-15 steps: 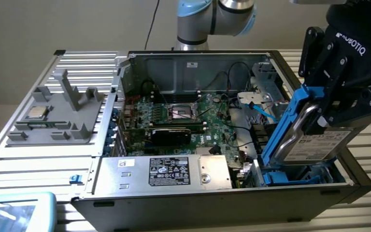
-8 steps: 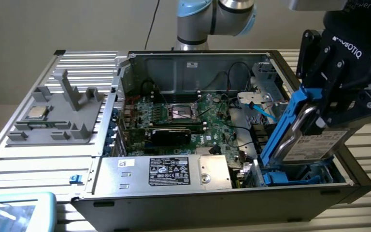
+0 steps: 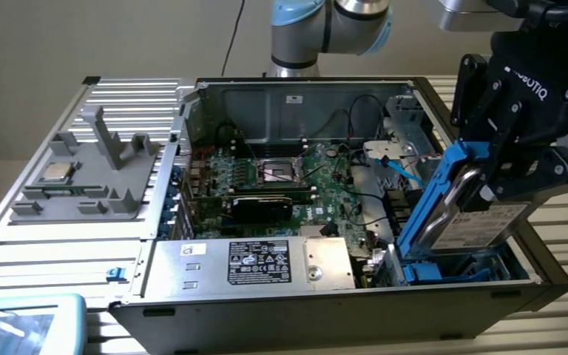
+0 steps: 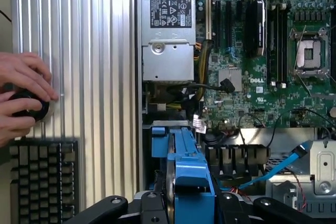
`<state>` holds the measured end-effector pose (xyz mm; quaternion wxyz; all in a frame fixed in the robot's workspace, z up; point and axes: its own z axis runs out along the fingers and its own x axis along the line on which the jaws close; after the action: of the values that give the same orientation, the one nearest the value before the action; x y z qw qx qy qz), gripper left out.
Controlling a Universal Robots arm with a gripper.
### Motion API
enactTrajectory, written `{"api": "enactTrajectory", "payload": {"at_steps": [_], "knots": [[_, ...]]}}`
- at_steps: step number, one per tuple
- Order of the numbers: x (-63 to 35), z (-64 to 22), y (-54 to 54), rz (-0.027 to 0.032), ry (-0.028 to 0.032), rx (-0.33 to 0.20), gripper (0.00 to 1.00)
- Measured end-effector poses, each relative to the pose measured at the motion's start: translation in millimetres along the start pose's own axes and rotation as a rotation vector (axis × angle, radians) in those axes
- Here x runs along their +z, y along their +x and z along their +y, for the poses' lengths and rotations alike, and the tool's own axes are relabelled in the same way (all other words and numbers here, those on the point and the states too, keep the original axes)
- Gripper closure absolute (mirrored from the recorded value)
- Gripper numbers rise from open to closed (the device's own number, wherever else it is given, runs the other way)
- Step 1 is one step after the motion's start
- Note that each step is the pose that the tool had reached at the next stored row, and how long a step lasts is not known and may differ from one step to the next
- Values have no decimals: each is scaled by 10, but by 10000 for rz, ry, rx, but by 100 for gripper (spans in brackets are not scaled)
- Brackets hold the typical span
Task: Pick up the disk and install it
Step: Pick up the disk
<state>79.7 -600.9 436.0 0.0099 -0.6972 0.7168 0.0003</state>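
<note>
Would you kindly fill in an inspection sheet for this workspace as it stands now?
Surface: ribbed metal table, carrying an open computer case.
Job's things: the disk in its blue carrier, tilted steeply over the blue drive bay.
Clutter: grey fixture holding a processor chip; keyboard.
Grippers: pincer shut on the disk.
Cables: blue cable beside the bay; black wires over the motherboard.
Surroundings: a person's hands on a black round object.
</note>
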Motion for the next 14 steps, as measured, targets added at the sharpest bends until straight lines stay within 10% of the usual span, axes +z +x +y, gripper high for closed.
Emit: {"api": "enactTrajectory", "payload": {"at_steps": [14], "knots": [[102,-19,-26,3,-23,-12,63]]}}
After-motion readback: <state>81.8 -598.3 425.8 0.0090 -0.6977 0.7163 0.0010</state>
